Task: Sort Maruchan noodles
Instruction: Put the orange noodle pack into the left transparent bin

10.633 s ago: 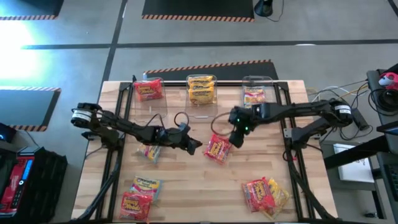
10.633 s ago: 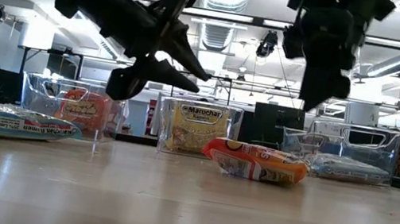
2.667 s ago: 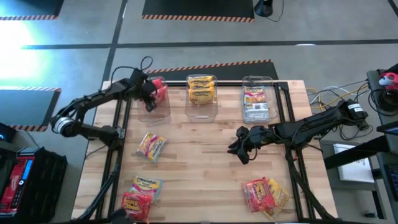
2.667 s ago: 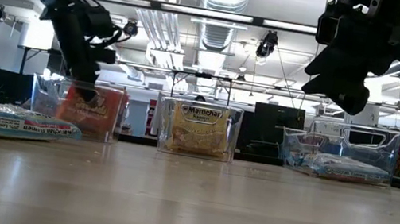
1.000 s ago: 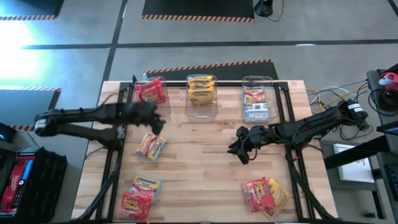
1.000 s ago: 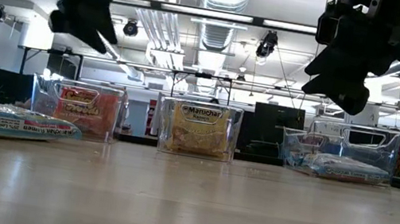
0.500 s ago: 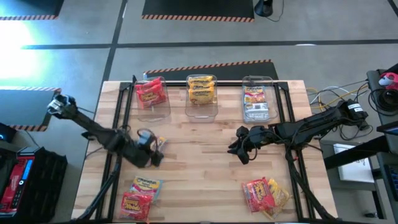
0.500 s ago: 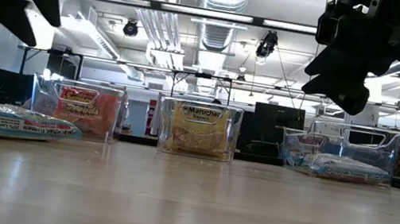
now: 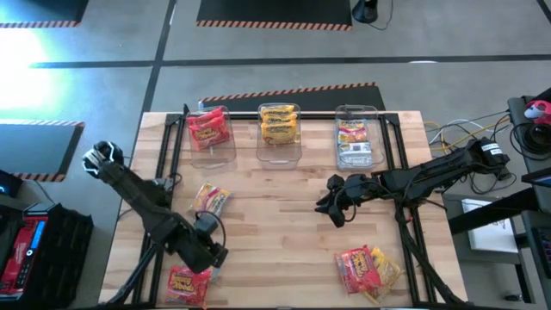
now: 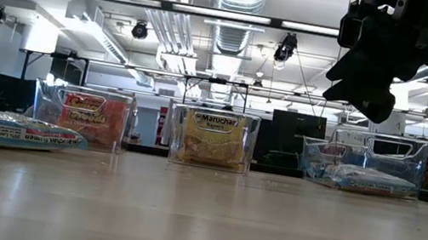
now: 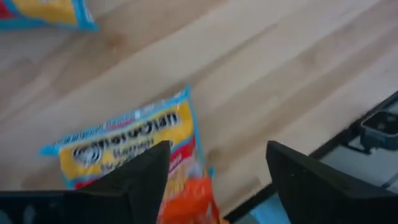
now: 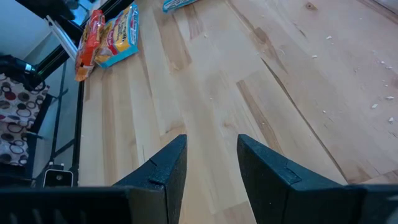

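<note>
The Maruchan noodles are flat crinkly packets. Two overlapping ones, red on yellow-blue (image 11: 130, 146), lie at the table's near left. My left gripper (image 11: 217, 149) hangs open above them, pointing steeply down; the high view shows it (image 9: 211, 257) covering part of that pile (image 9: 188, 282). A pink-yellow packet (image 9: 209, 200) lies flat farther in. More packets (image 9: 366, 267) lie near right. My right gripper (image 9: 330, 209) waits open and empty above mid-table, right of centre.
Three clear bins stand along the far edge: one with red packets (image 9: 208, 129), one with yellow packets (image 9: 278, 123), one with multicoloured packets (image 9: 355, 142). Black frame rails (image 9: 164, 172) run along both table sides. Bare wood lies in the middle.
My left gripper has swung from beside the far-left bin toward the table's near edge, passing over the pink-yellow packet, and now stands over the near-left pile; its wrist has turned on the way. The red packet from mid-table has moved into the far-left bin.
</note>
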You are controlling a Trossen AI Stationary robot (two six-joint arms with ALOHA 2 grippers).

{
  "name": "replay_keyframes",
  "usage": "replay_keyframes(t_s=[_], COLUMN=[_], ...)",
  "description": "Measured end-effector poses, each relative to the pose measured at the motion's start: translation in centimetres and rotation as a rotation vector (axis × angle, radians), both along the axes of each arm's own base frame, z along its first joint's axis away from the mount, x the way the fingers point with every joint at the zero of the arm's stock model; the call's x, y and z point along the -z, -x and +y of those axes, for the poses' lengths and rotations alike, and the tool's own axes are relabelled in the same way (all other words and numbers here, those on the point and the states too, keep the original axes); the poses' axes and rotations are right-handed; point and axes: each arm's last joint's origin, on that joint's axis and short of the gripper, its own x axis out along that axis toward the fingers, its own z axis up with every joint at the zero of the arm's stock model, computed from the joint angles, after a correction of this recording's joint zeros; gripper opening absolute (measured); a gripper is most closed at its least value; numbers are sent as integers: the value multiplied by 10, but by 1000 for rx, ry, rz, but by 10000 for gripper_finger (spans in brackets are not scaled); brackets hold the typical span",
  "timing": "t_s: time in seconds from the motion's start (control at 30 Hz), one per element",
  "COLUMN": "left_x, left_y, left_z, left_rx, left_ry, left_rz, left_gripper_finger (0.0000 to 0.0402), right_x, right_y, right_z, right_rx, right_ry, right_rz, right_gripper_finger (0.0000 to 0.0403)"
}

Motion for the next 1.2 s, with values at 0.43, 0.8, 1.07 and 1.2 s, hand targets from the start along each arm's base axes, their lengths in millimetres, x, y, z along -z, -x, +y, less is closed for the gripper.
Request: replay_keyframes(t_s=[0.43,0.8,1.07,1.2], left_x=[-7,35,55,66], left_y=[55,64,60,52], left_z=[-64,-87,-100,-99], left_rx=[126,116,124,114], left_ry=[82,23,1,-32], left_rz=[168,310,320,336], left_gripper_finger=[273,261,261,261], right_x=[0,0,0,0], right_y=[0,0,0,0], right_z=[0,0,0,0], right_rx=[0,0,0,0], right_ry=[0,0,0,0], right_rz=[0,0,0,0], right_gripper_finger=[132,132,132,132])
